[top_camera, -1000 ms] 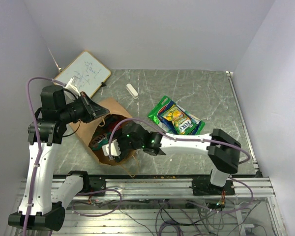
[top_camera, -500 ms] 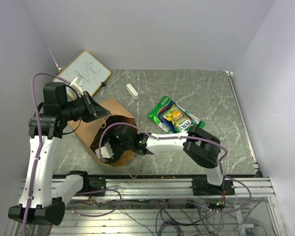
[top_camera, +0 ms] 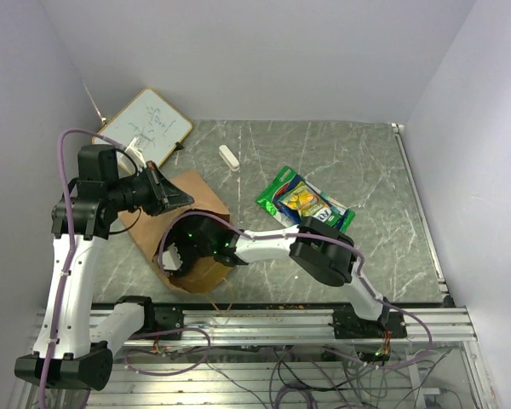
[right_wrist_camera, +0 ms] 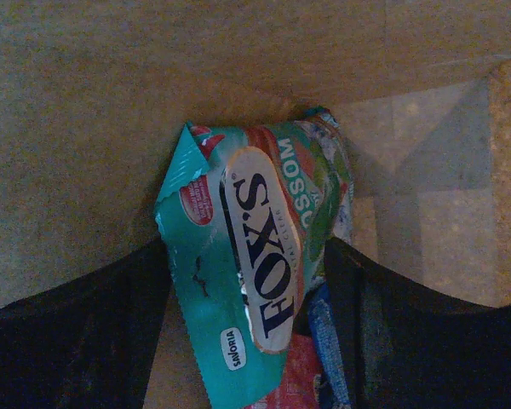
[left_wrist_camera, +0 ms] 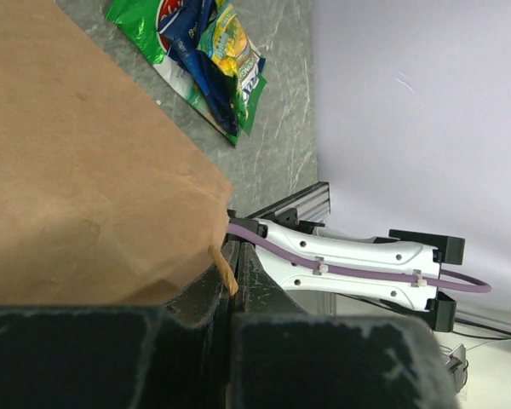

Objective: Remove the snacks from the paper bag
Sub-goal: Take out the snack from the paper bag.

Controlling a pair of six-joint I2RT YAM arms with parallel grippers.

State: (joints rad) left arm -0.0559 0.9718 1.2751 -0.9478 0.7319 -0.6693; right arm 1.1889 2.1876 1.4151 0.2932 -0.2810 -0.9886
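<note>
The brown paper bag (top_camera: 153, 228) lies on the table at the left, mouth toward the right arm. My left gripper (top_camera: 175, 198) is shut on the bag's upper edge by a handle; the left wrist view (left_wrist_camera: 230, 273) shows its jaws pinched together on the paper (left_wrist_camera: 85, 170). My right gripper (top_camera: 175, 256) is deep inside the bag. In the right wrist view (right_wrist_camera: 247, 324) its jaws stand open on either side of a teal-green Fox's packet (right_wrist_camera: 255, 256), with red (right_wrist_camera: 294, 379) and blue (right_wrist_camera: 328, 341) foil beneath. Three packets (top_camera: 302, 204) lie out on the table: green, blue, multicoloured (left_wrist_camera: 200, 51).
A small white block (top_camera: 228, 157) lies at the back centre. A wood-framed whiteboard (top_camera: 149, 126) leans at the back left. The right arm's link (left_wrist_camera: 349, 260) stretches across the table's near edge into the bag. Metal rails run along the front (top_camera: 281, 319).
My right arm has swung left and pushed its gripper deeper into the bag. The left gripper has kept its hold on the bag's edge, shifting only slightly.
</note>
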